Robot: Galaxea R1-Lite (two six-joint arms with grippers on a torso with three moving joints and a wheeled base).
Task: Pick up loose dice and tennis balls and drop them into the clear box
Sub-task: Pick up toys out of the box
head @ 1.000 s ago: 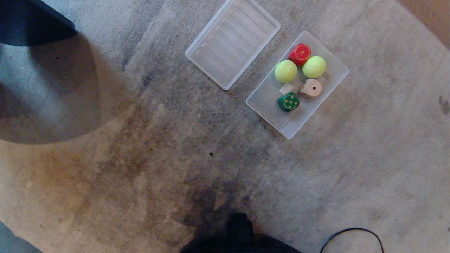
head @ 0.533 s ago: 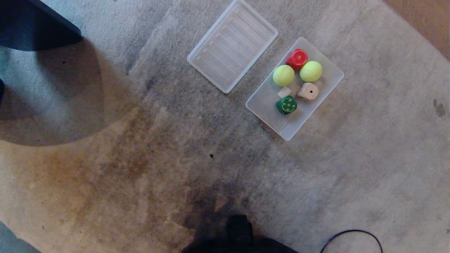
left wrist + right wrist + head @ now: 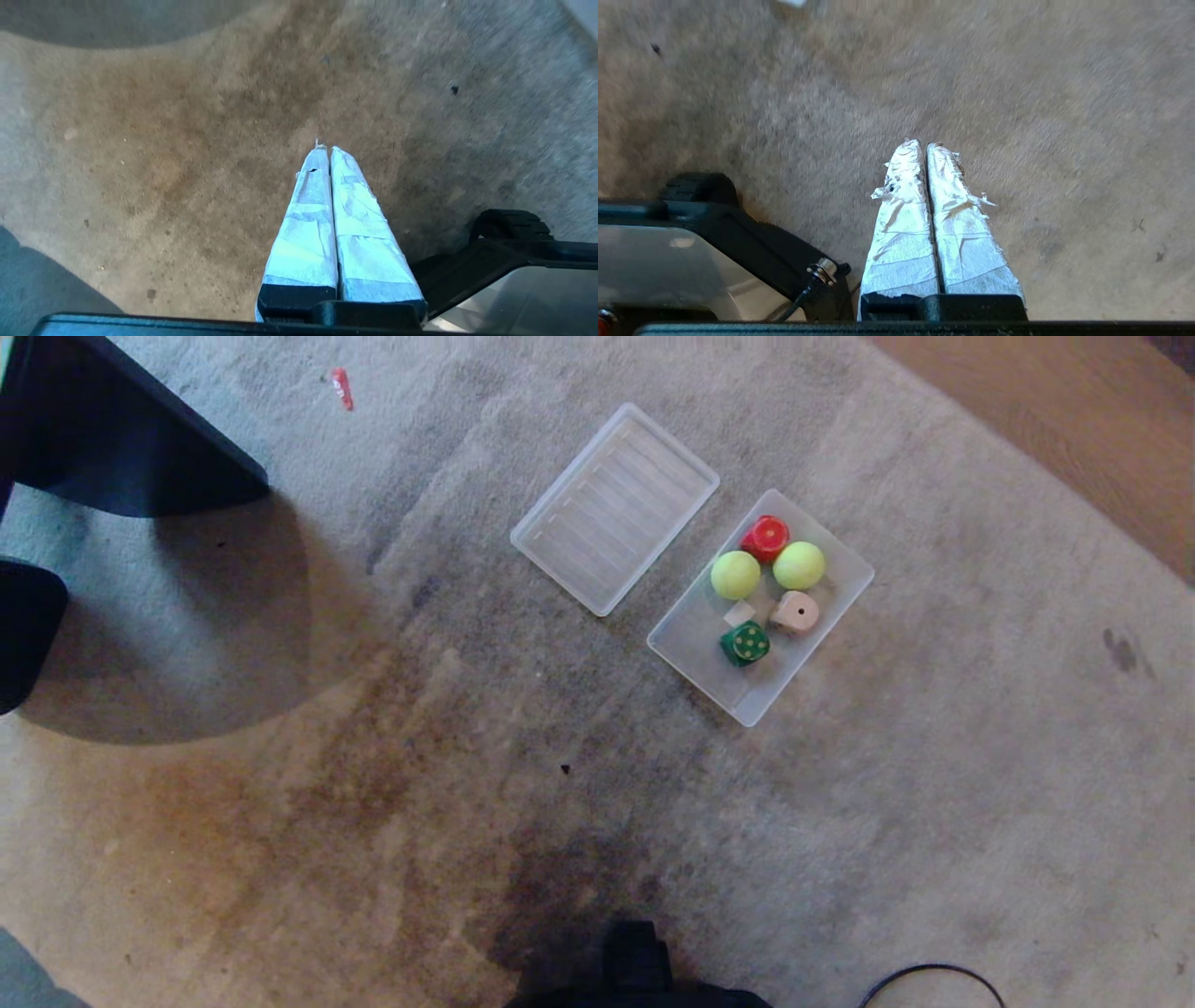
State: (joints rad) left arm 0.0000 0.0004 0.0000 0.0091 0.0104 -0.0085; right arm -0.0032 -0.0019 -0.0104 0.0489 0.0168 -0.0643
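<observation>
**Both grippers shut and empty above the carpet; box already loaded**

Left gripper (image 3: pixel 327 151) hangs over a brown-stained patch of carpet (image 3: pixel 327 784), its two tape-wrapped fingers (image 3: pixel 308 219) pressed flat together with nothing between them. Right gripper (image 3: pixel 924 145) hangs likewise over a paler stretch of carpet, frayed tape on its fingers (image 3: pixel 962 233), jaws closed on nothing. Neither arm shows in the head view.

In the head view the clear box (image 3: pixel 845 602) lies at about two o'clock from the picture's centre, set diagonally on the carpet. Inside it, the red die (image 3: pixel 766 537) sits at the twelve o'clock end, touching both tennis balls (image 3: pixel 736 575) (image 3: pixel 799 566) just below it. The beige die (image 3: pixel 795 612) shows a single dark pip; the dark green die (image 3: pixel 745 643) shows yellow pips. A small white label (image 3: pixel 738 613) lies between them, its writing too small to read.

At ten o'clock from the box, just beside it, rests the ribbed clear lid (image 3: pixel 614 509). A scrap of red (image 3: pixel 342 387) lies far off at eleven o'clock.
</observation>
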